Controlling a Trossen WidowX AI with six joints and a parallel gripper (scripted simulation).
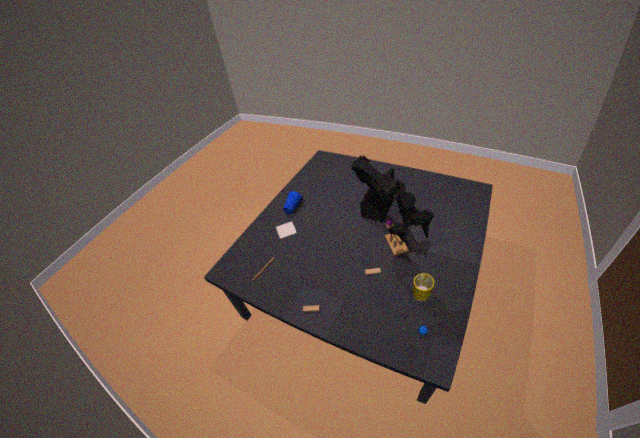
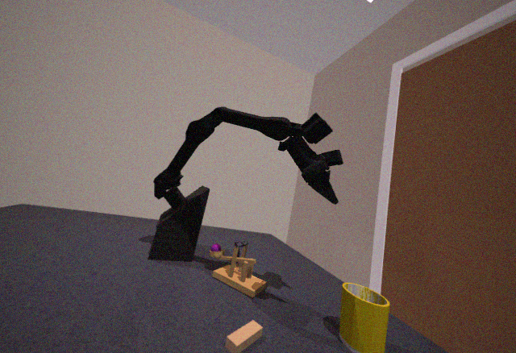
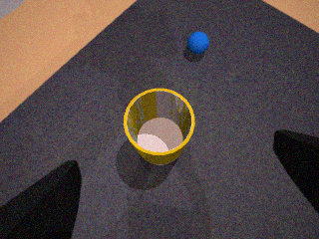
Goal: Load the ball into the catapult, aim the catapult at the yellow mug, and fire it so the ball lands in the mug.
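Note:
The purple ball [image 1: 389,223] [image 2: 215,247] rests in the cup of the wooden catapult's arm. The catapult [image 1: 397,245] [image 2: 238,282] stands in front of the robot's base, its cup end nearest the base and its other end roughly towards the mug; the exact aim cannot be told. The yellow mug [image 1: 421,294] [image 2: 364,324] [image 3: 159,158] stands upright, and no ball shows inside it in the wrist view. My gripper [image 1: 426,230] [image 2: 334,200] [image 3: 178,154] is open and empty, high above the table beyond the catapult, tilted down towards the mug.
A blue ball [image 1: 422,330] [image 3: 198,43] lies beyond the mug. A wooden block [image 1: 372,271] [image 2: 244,335] lies near the catapult, another block [image 1: 310,308] near the table edge. A thin stick [image 1: 263,268], a white square [image 1: 285,229] and a blue cup-like object [image 1: 292,202] lie left.

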